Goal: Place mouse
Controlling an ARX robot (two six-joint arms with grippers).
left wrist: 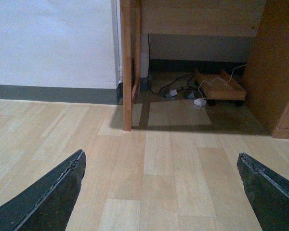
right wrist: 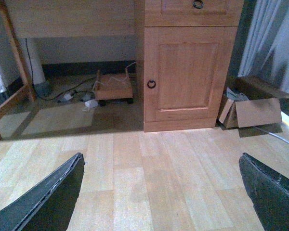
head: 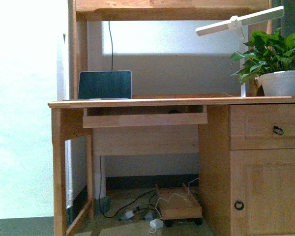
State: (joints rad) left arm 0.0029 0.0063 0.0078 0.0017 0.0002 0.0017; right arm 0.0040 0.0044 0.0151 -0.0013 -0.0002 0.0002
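On the pull-out tray (head: pixel 144 119) under the desktop, a small dark dome (head: pixel 174 111) shows just above the tray's front board; it looks like the mouse, mostly hidden. Neither arm appears in the front view. My left gripper (left wrist: pixel 160 154) is open, its dark fingers (left wrist: pixel 53 192) spread wide over bare wooden floor, facing the desk's left leg (left wrist: pixel 127 67). My right gripper (right wrist: pixel 161 155) is open too, with nothing between its fingers (right wrist: pixel 267 192), above the floor in front of the cabinet door (right wrist: pixel 187 72).
A wooden desk (head: pixel 172 102) carries an open laptop (head: pixel 104 85), a potted plant (head: pixel 278 64) and a white lamp (head: pixel 238 20). Cables and a low wheeled board (head: pixel 176 204) lie under it. A drawer (head: pixel 266 127) sits above the cabinet. A cardboard box (right wrist: pixel 250 111) lies beside it.
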